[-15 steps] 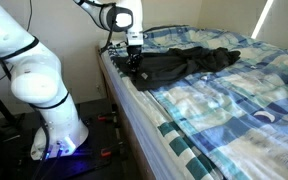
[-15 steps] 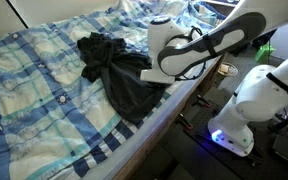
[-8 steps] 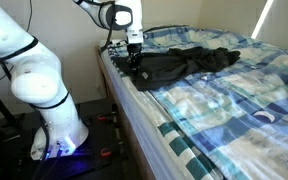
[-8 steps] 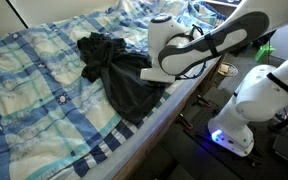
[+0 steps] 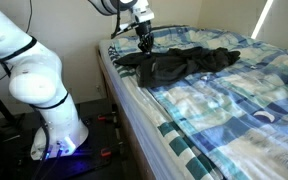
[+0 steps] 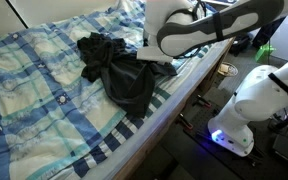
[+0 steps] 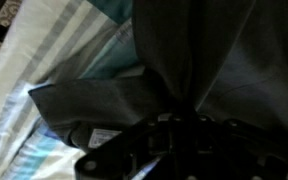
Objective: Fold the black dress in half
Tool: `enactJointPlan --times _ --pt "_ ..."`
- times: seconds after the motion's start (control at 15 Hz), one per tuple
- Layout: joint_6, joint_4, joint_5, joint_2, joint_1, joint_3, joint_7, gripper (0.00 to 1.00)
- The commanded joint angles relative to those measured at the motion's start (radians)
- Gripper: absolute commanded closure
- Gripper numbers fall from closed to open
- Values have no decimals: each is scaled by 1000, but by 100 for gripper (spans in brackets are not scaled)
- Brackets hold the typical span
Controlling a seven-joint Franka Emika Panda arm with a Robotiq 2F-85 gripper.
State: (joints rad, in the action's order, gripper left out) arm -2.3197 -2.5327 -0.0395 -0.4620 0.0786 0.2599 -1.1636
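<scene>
Blue-and-white plaid bedspread (image 5: pixel 234 100) (image 6: pixel 34 90) rumpled over a bed, shown in both exterior views; striped border (image 5: pixel 172 133) running along the side edge; pale crescent print (image 5: pixel 267 117) among the checks. Plain light wall (image 5: pixel 74 30) behind; dark floor (image 5: pixel 109 150) beside the bed. In the wrist view, pale striped bedspread cloth (image 7: pixel 24 50) at upper left, blurred.

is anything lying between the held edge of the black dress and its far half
Nothing visible does. The gripper, jaws shut, holds an edge of the black dress, and only the bedspread lies around it.
</scene>
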Motion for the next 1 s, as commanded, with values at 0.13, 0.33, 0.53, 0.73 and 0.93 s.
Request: enactJointPlan --times 0.13,0.33,0.53,0.73,0.93 --pt "-18 167 -17 126 -12 -7 131 99" --pt "-9 260 -41 190 -15 -4 181 99" --pt "-18 290 -51 210 -4 -12 218 99" --pt "-1 275 -38 199 -1 -9 199 94" --pt "-1 276 -39 201 -1 -9 199 94"
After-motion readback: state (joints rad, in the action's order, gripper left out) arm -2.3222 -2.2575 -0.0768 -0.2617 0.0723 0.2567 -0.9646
